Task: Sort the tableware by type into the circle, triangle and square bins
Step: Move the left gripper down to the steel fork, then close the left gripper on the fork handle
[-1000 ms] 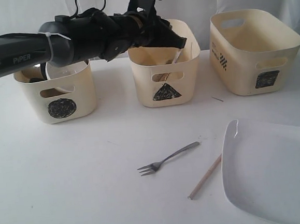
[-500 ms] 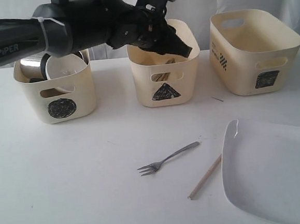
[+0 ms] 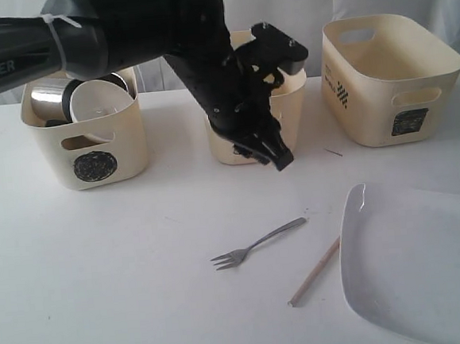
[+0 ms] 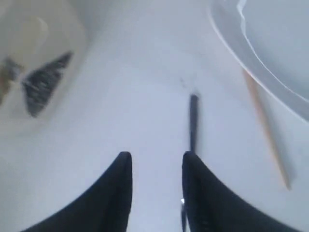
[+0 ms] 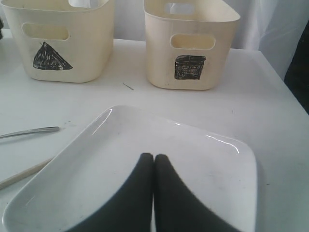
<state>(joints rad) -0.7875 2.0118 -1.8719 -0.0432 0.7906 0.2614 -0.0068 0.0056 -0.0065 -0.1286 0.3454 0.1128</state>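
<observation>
My left gripper (image 3: 277,159) hangs open and empty in front of the triangle bin (image 3: 295,107), pointing down at the table. In the left wrist view its fingers (image 4: 124,166) stand apart over bare table, with the steel fork (image 4: 193,118) just beyond one tip. The fork (image 3: 259,242) and a wooden chopstick (image 3: 314,271) lie on the table beside the large white square plate (image 3: 420,260). The circle bin (image 3: 91,143) holds a steel mug (image 3: 45,99) and a small white bowl (image 3: 97,103). The square bin (image 3: 386,80) stands at the right. My right gripper (image 5: 154,157) is shut, hovering over the plate (image 5: 203,159).
The left arm's black body (image 3: 123,33) stretches across above the circle and triangle bins and hides most of the triangle bin. A white curtain hangs behind the bins. A tiny dark sliver (image 3: 334,153) lies on the table between the triangle and square bins.
My left gripper has come from above the triangle bin down in front of it, tilting toward the table. The thin stick seen at its jaws a second ago no longer shows there.
</observation>
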